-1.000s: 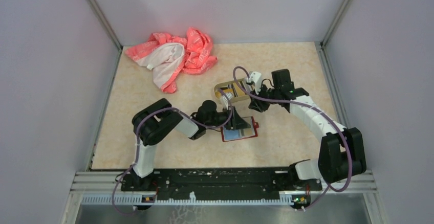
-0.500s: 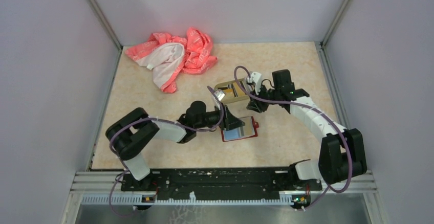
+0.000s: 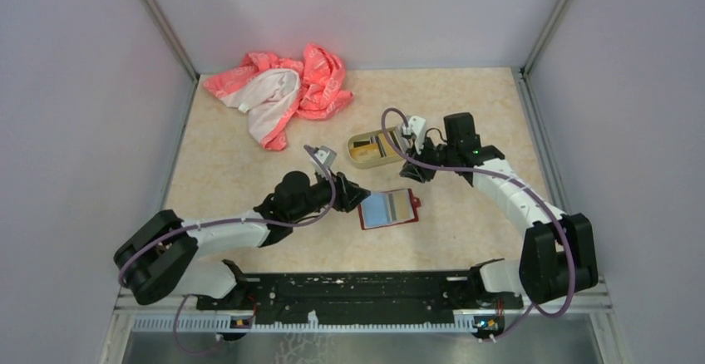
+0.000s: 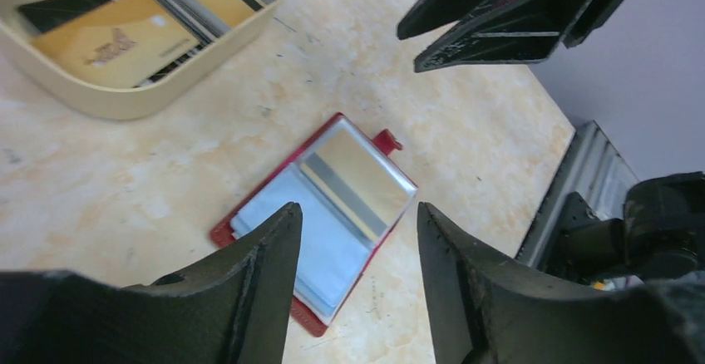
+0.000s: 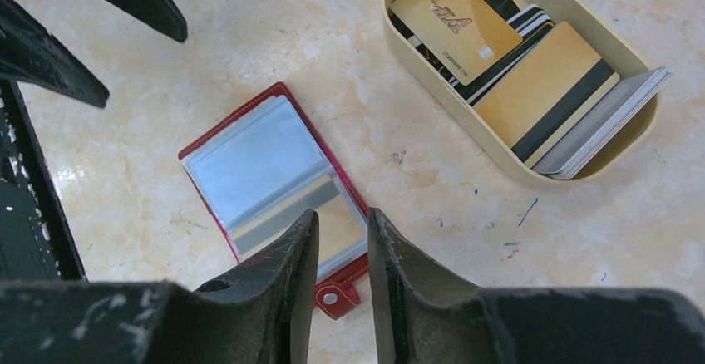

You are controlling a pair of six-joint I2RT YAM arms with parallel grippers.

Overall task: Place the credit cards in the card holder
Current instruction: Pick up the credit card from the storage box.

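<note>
The card holder (image 3: 387,209), a dark-red wallet, lies open and flat on the table, and a gold credit card (image 4: 359,174) with a grey stripe sits in its clear pocket. Other credit cards (image 5: 453,23), gold, grey and dark, lie in a tan tin tray (image 3: 351,144). My left gripper (image 3: 353,191) hovers just left of the wallet, open and holding nothing; in the left wrist view the wallet (image 4: 332,214) shows between its jaws. My right gripper (image 3: 416,173) hangs between tray and wallet, its jaws a narrow gap apart with nothing in them, behind the wallet's snap tab (image 5: 337,296).
A pink and white cloth (image 3: 283,90) lies bunched at the back left. The tin tray (image 5: 619,36) stands behind the wallet, close to the right wrist. Grey walls enclose the table on three sides. The two grippers sit close together beside the wallet.
My left arm has drawn back to the left and up, off the wallet, and its jaws have spread wider. The right arm has barely moved.
</note>
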